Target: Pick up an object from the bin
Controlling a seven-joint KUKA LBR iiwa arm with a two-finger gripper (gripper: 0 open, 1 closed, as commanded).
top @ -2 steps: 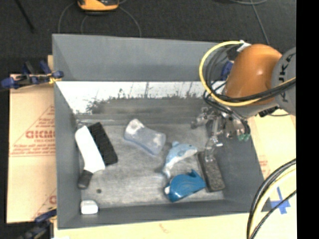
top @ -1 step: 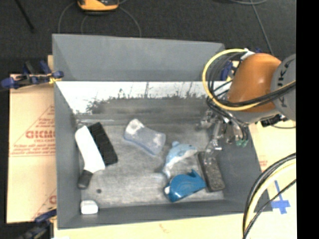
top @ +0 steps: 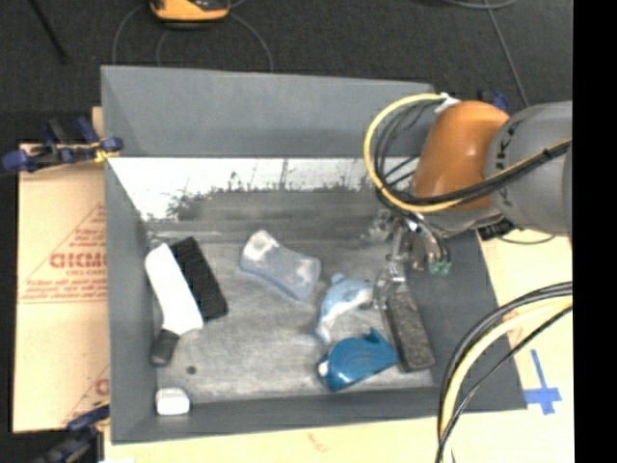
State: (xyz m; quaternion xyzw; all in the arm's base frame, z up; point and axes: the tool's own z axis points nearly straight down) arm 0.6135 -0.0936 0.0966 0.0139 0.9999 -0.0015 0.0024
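Silvery metal gripper (top: 396, 270) hangs low in the right part of the grey bin (top: 241, 114), reaching down from a wrist capped by an orange cover (top: 461, 152) and ringed with yellow and black cables (top: 386, 167). Whether it is parted or closed I cannot tell, and nothing can be made out in its grasp.

Its tip stands right at the upper end of a dark grey bar (top: 412, 331), a long flat piece that lies on the bin floor and runs toward the near right corner. Just beside the tip, on its left, lies a pale blue and white dolphin-shaped toy. Below that toy, touching the bar's lower end, sits 1 bright blue lump (top: 355, 360).

Farther left, near the middle of the floor, rests a clear packet (top: 280, 263), tilted. Well apart, by the left wall, lies a white brush (top: 174, 292) with black bristles along its right side and a dark end toward the front. A small white block (top: 172, 401) sits in the near left corner.
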